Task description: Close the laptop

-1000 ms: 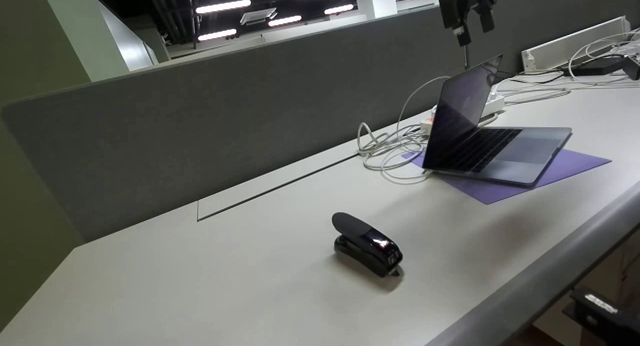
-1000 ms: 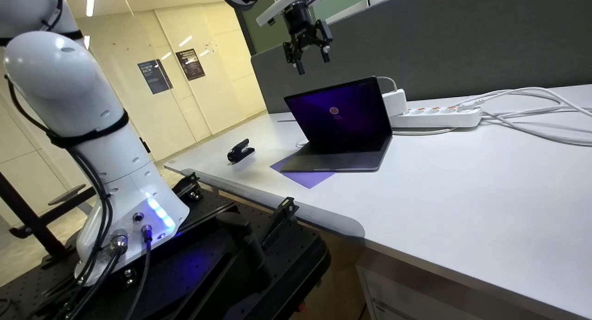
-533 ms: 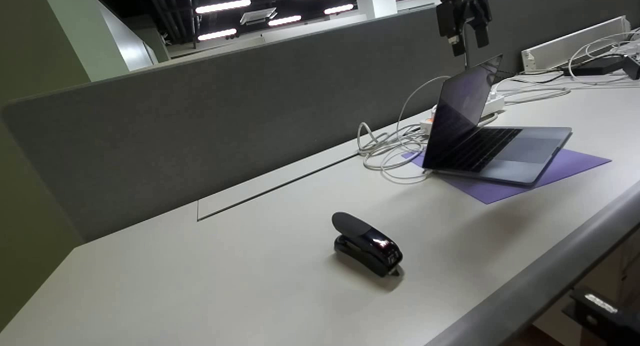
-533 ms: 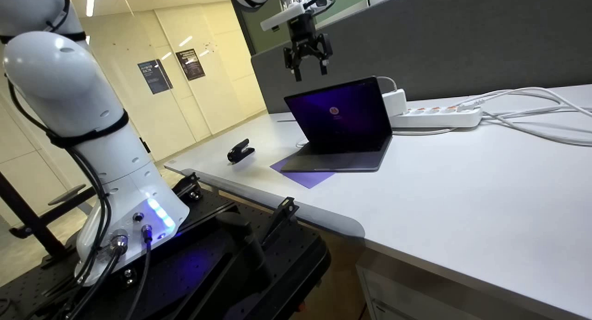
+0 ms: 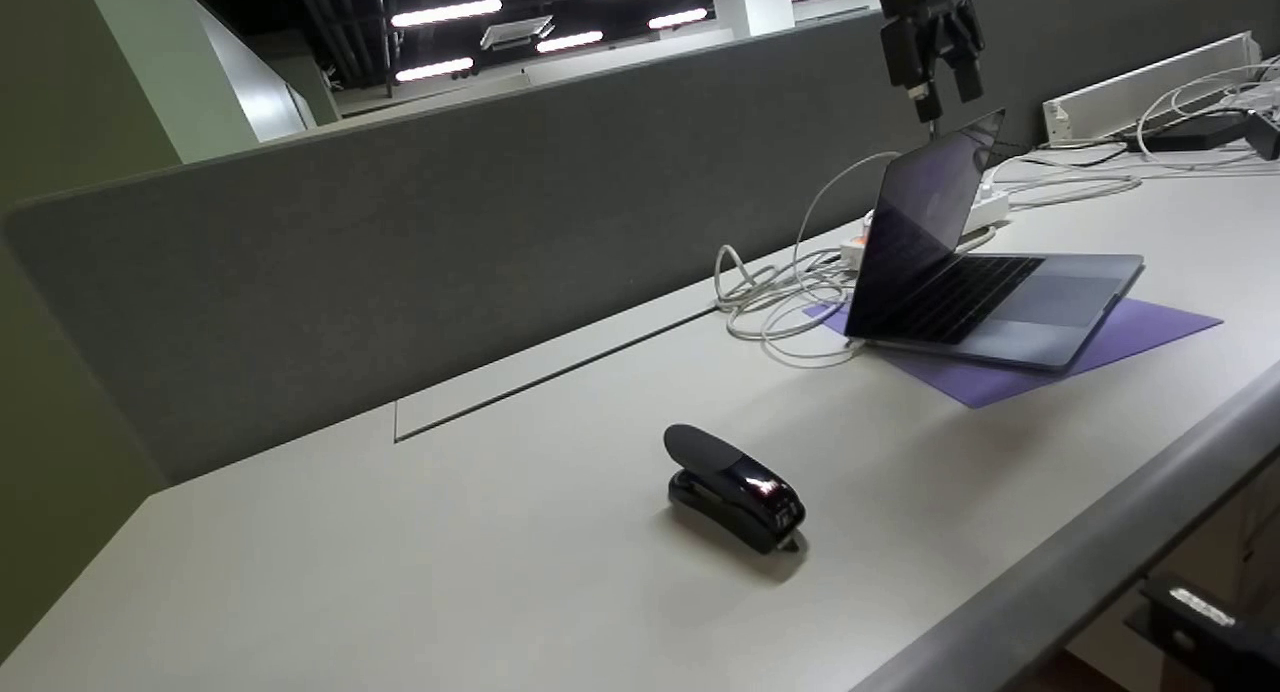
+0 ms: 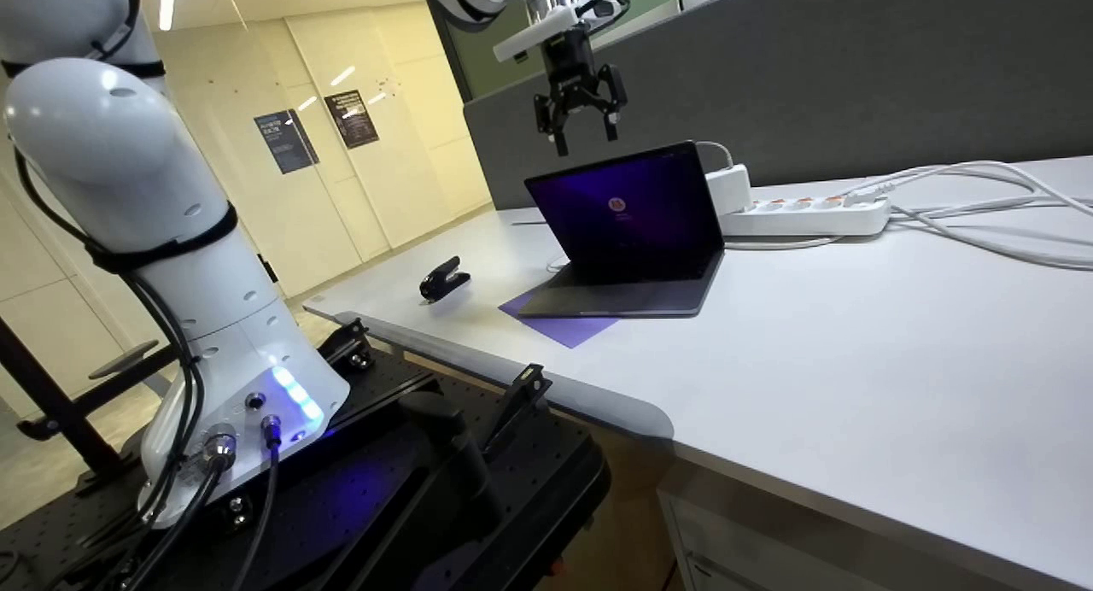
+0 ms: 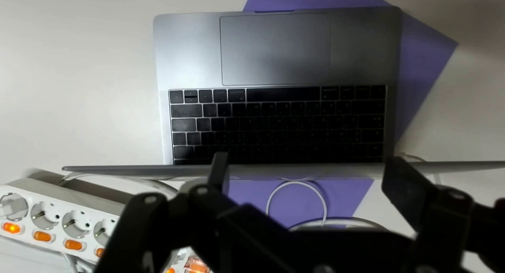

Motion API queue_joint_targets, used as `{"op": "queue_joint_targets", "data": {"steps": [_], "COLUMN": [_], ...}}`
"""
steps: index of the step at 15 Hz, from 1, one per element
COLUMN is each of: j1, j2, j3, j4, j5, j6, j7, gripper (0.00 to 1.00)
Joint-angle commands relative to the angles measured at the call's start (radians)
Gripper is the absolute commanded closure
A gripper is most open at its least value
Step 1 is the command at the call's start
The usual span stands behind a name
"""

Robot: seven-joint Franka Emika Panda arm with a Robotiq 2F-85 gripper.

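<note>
Laptop (image 6: 628, 241) sits on the desk (image 6: 854, 343), partly on a purple sheet (image 6: 570, 330) whose corners stick out from under it. Lid (image 5: 920, 202) is up, tilted back; screen (image 6: 653, 228) lit dark purple, small round icon (image 6: 616, 204) on it. Gripper (image 6: 587, 138) hangs just above the lid's top edge, jaws spread, fingertips (image 7: 406, 190) pointing down, a gap to the lid showing in an exterior view. Wrist view looks down on keyboard (image 7: 276, 125) and trackpad (image 7: 275, 50), lid nearly edge-on. Behind the lid: white power strip (image 6: 803, 221), sockets (image 7: 45, 215) up, orange switches (image 7: 11, 227) glowing in the wrist view. White cables (image 6: 990, 205) lie in loops around the strip and next to the laptop. Black stapler (image 5: 735, 487) on the desk, well apart from the laptop, in both exterior views. Grey divider (image 5: 400, 302) runs along the back of the desk. White arm (image 6: 179, 190) on a black cart (image 6: 529, 454) beside the desk, blue light (image 6: 297, 393) low on it.
</note>
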Motion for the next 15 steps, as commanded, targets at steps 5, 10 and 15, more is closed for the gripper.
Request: {"op": "queue_joint_targets", "data": {"steps": [5, 10, 15], "j1": [-0.007, -0.013, -0.019], "j2": [0.029, 0.065, 0.068], "j3": [0.009, 0.02, 0.02], "j4": [0.02, 0.026, 0.029], "j5": [0.008, 0.023, 0.024], "j6": [0.005, 0.033, 0.035], "j7": [-0.052, -0.129, -0.178], "gripper": [0.0, 0.0, 0.0]}}
